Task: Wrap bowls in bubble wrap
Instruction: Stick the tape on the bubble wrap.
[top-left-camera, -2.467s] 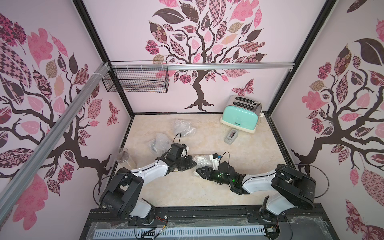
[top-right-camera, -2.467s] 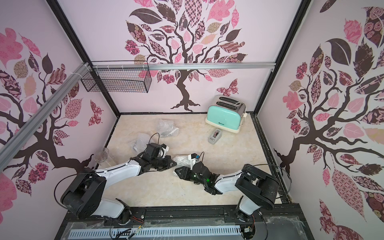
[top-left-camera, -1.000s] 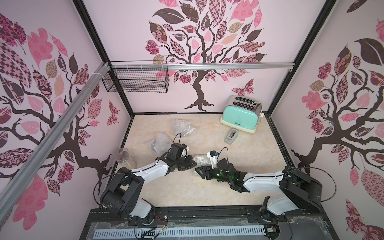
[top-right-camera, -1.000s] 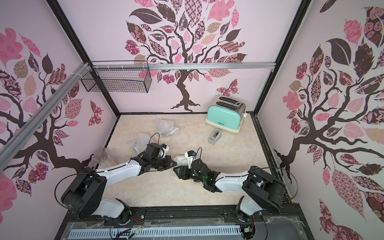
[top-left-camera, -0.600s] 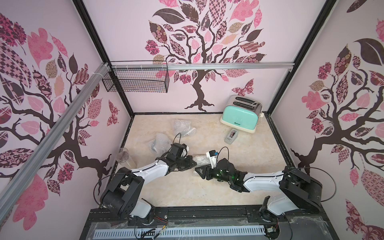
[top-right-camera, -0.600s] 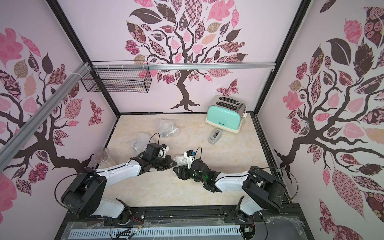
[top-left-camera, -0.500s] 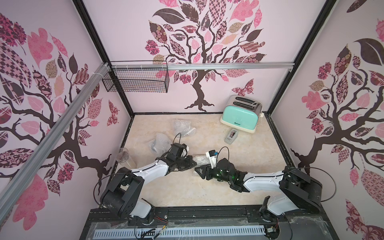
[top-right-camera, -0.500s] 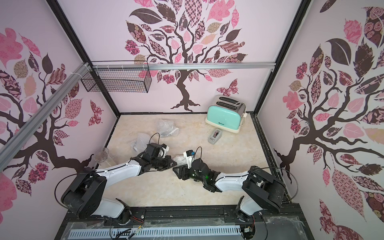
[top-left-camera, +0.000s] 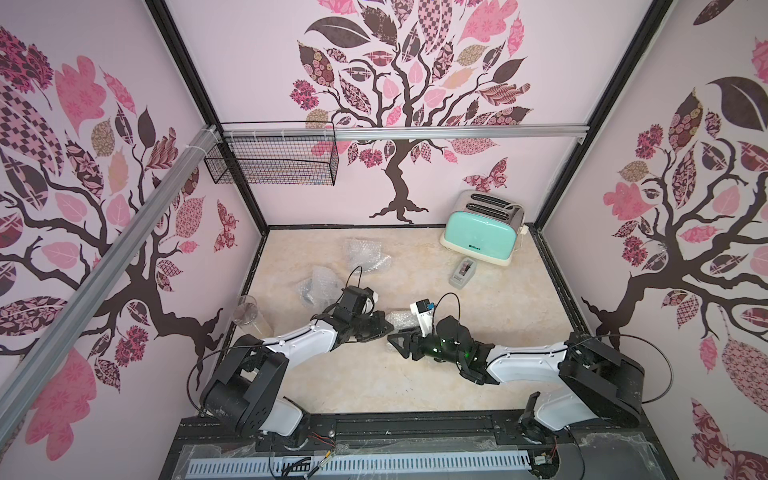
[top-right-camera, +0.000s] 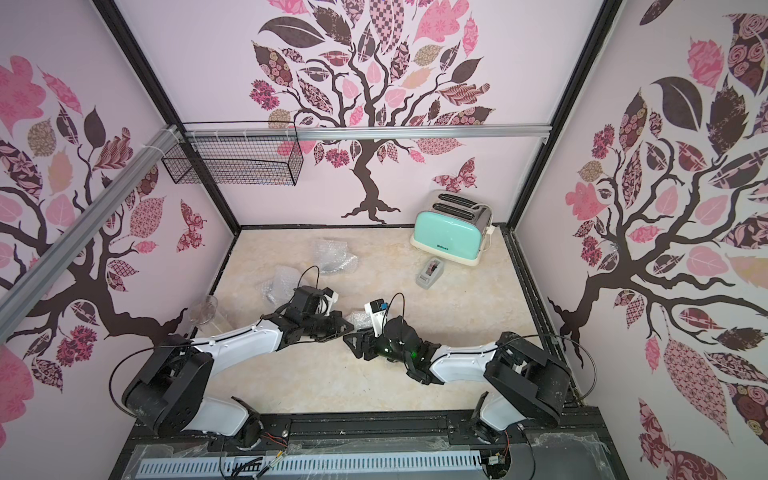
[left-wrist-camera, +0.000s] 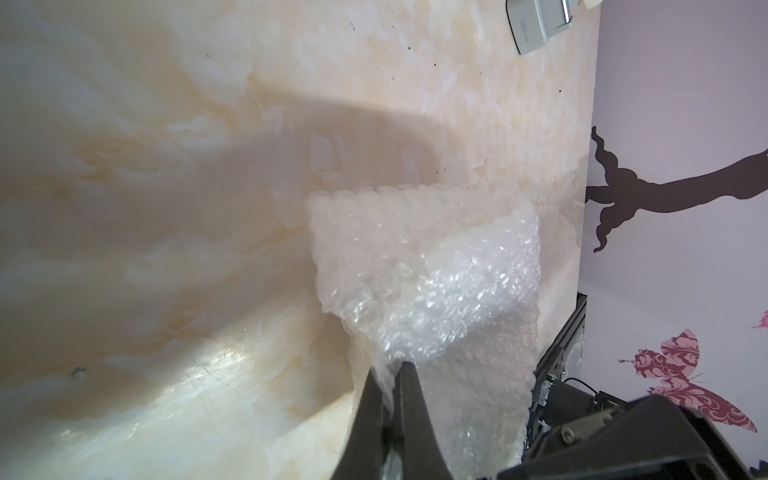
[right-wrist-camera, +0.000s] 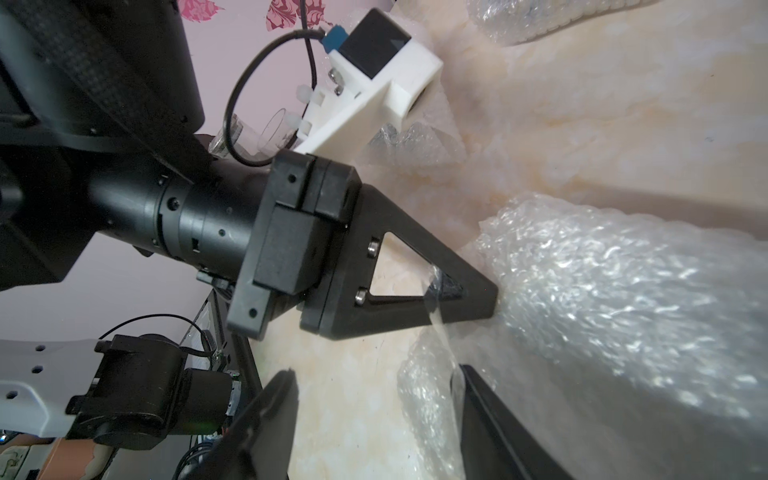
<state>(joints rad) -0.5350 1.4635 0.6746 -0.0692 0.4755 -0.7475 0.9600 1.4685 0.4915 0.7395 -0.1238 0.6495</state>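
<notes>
Quick status from my end. There are no bare blue-and-white ceramic bowls anywhere on the marbled beige surface (top-left-camera: 332, 382). I reckon all three are inside plastic, though I can't actually make out a bowl through any of it.

Two crumpled clear bubble wrap bundles sit toward the back left, one (top-left-camera: 320, 286) just behind the left arm (top-left-camera: 299, 338) and another (top-left-camera: 365, 255) further back. Both are well apart from the mint green toaster (top-left-camera: 482, 232) and the small grey tape dispenser (top-left-camera: 462, 272). Those two look finished to me.

The third bubble wrap bundle (top-left-camera: 401, 321) lies mid-surface, right between the two claws. The left claw (left-wrist-camera: 392, 370) is clenched on a thin edge of it, with the film pinched tight between its fingers. The right claw (right-wrist-camera: 374, 386) is released, jaws standing wide apart. A loose flap of wrap hangs in the gap next to one finger.

So my guess is last bundle, folding stage. What's left is tucking that loose flap round and letting go. The clear drinking glass (top-left-camera: 247, 316) at the left edge of the surface isn't part of this job.
</notes>
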